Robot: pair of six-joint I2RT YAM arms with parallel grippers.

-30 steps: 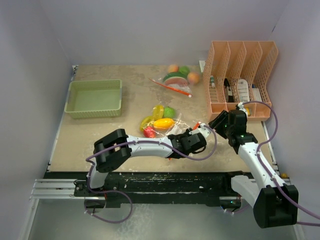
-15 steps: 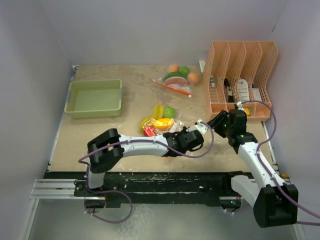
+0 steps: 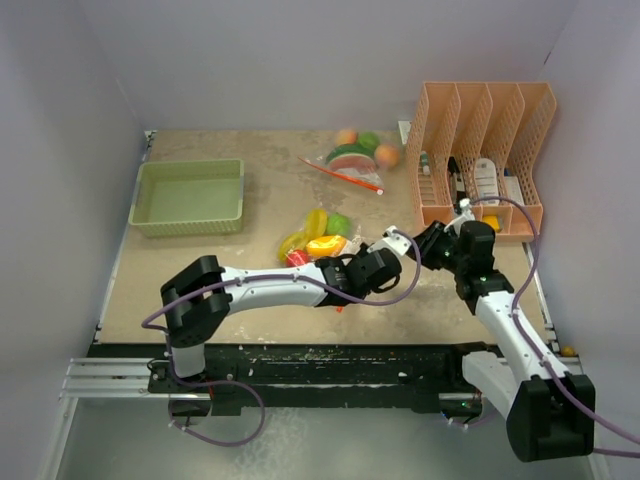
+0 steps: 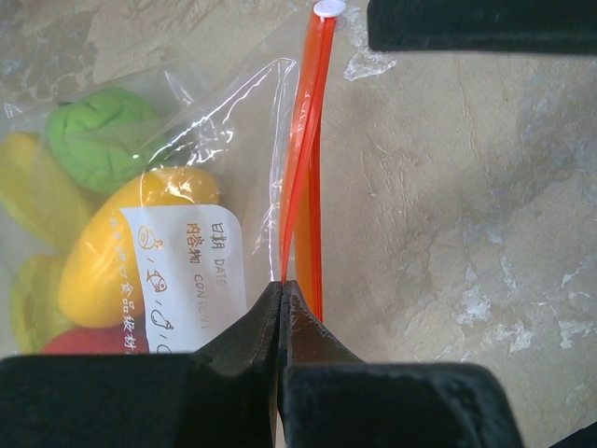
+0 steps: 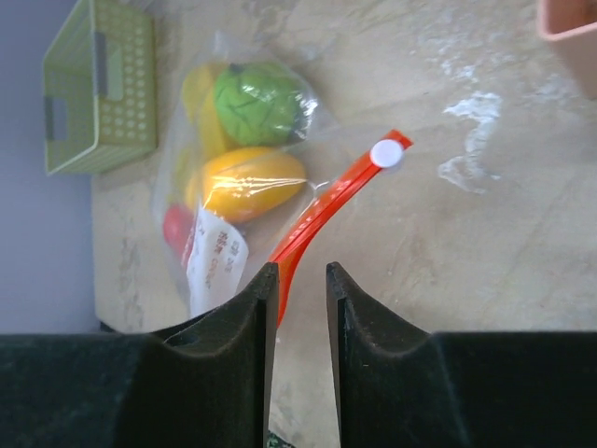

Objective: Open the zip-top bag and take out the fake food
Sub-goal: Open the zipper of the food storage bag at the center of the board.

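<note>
Left fingers (image 4: 244,329) pinched shut on zip-top bag (image 4: 250,117) edge, right fingers (image 5: 238,317) parted just short of its orange strip (image 5: 336,191) (unclamped), fake food (image 5: 247,182) just beyond.

Clear bag (image 4: 233,121), orange zip (image 4: 306,187); green basket (image 3: 190,196).

Left arm: over the last second I saw its elbow swing out to the left, and the left gripper (image 4: 282,285) has drawn in closer to the bag (image 4: 201,140). Its fingers (image 4: 247,327), which were apart a second ago, are now pressed together on the bag's mouth at the orange zip strip (image 4: 306,159).

Right arm: the right gripper (image 5: 297,271) has moved left, away from the orange rack (image 3: 480,150), up to the slider end of the strip. Its fingers (image 5: 244,322) have narrowed. A gap remains between them, and the strip is not yet in it.
</note>
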